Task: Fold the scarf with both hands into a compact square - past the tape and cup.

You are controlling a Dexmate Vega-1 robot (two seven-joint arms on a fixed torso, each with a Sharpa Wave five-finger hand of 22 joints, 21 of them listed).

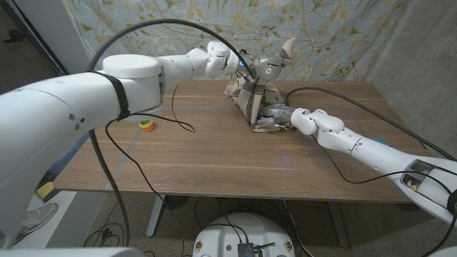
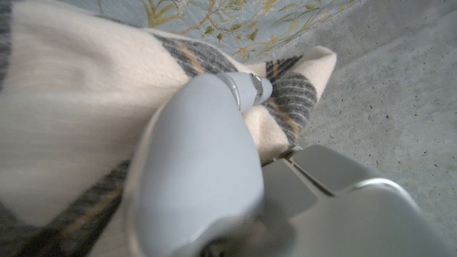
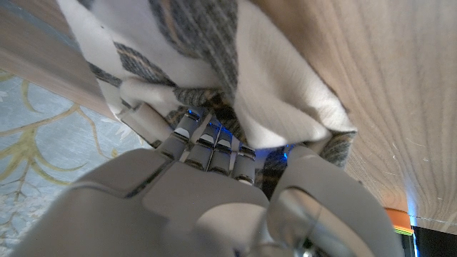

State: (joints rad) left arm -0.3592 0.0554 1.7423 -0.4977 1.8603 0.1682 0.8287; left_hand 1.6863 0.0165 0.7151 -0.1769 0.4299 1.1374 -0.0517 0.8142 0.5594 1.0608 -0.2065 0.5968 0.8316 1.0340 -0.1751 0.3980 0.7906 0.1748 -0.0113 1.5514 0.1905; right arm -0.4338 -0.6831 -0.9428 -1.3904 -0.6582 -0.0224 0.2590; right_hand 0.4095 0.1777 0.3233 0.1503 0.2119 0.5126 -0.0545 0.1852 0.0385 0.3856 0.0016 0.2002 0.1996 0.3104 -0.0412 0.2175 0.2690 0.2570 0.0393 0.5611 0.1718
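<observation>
Scarf (image 1: 251,106) near table (image 1: 214,157) far edge, left hand (image 1: 265,66) grasping one corner lifted above it, right hand (image 1: 275,114) gripping bunched lower folds on table, tape roll (image 1: 146,125) toward left edge.

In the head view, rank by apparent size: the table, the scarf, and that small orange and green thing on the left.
1. table, by far the largest.
2. scarf, gripped by the left hand and right hand.
3. orange and green object, the smallest.

Cream scarf (image 1: 251,103) with grey-and-tan stripes; green-and-orange tape (image 1: 146,125); brown wooden table (image 1: 214,157)
</observation>
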